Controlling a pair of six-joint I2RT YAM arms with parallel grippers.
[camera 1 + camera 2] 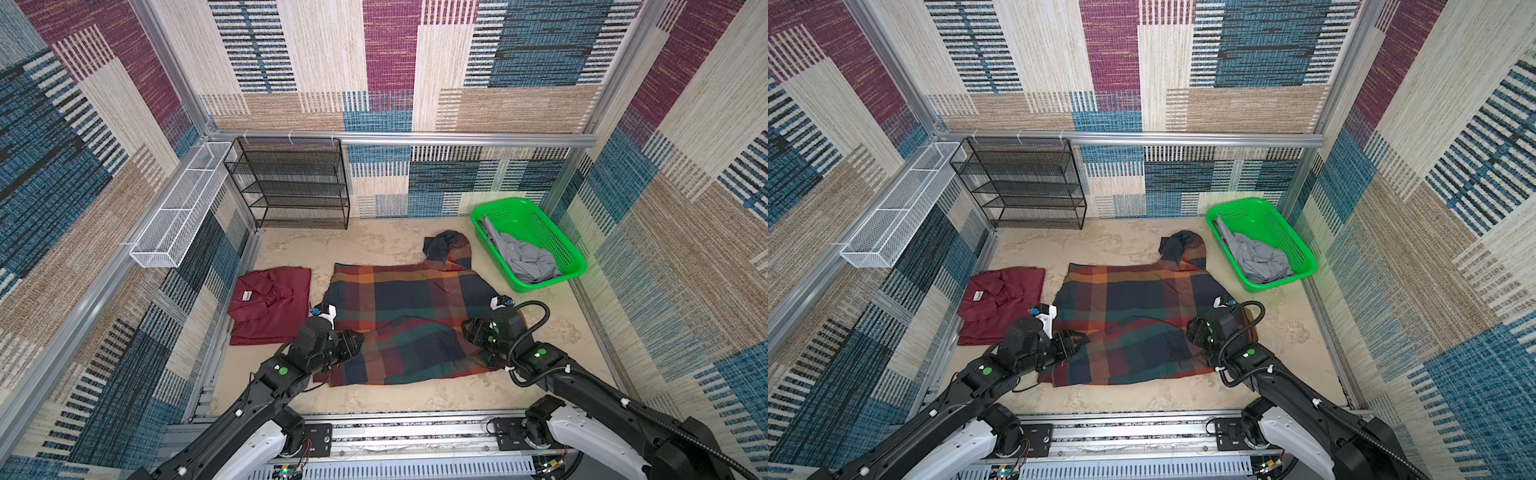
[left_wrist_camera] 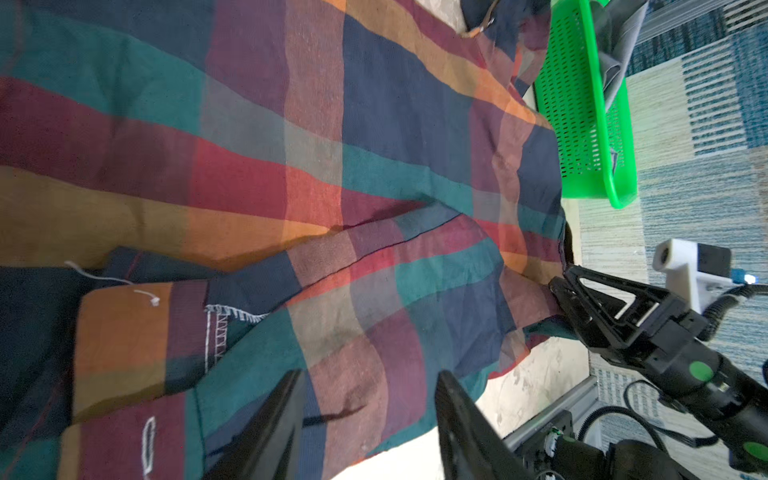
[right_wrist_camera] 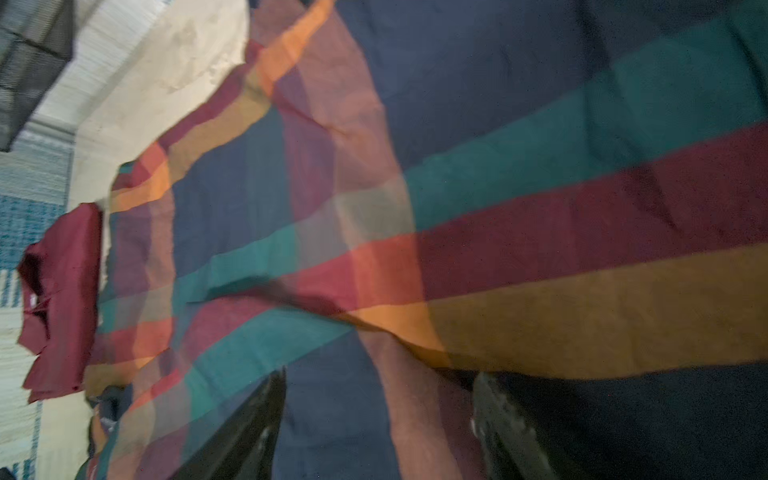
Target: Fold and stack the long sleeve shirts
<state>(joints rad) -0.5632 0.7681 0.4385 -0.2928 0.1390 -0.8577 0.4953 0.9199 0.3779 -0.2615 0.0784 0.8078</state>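
Plaid shirt [image 1: 407, 299] [image 1: 1133, 299] lies spread on the beige worktop [image 1: 374, 245] at the middle of the cell, with one sleeve folded slantwise across its near half and the other sleeve bunched at its far right corner, near the green basket [image 1: 507, 204] [image 1: 1241, 204]. Left pincer [image 1: 357, 343] [image 1: 1077, 340] sits low over the near left part of this shirt, just inside its left edge. In the left wrist view its jaws [image 2: 370, 374] stand moderately apart, with plaid cloth lying flat in the gap and nothing gripped; a cuff with white stitching lies close by. Right pincer [image 1: 471, 328] [image 1: 1194, 328] sits at the right edge of the same shirt, level with the folded sleeve. In the right wrist view its jaws [image 3: 382, 372] stand wide, with navy and rust cloth lying flat under the gap. The left wrist view shows the tips of the right pincer [image 2: 561, 286] meeting the shirt's edge; no cloth is seen clamped there. Maroon shirt [image 1: 270, 303] [image 1: 1000, 299] lies folded on the worktop just left of the plaid shirt, collar and small white label facing up, with a narrow strip of bare worktop between the two garments. The left arm's wrist hangs above that strip. Grey shirt [image 1: 523, 257] [image 1: 1258, 253] lies crumpled inside the green basket at the far right, well apart from both pincers. A black mesh shelf [image 1: 291, 183] stands against the far wall, and a white wire tray [image 1: 183, 208] is fixed along the left wall.
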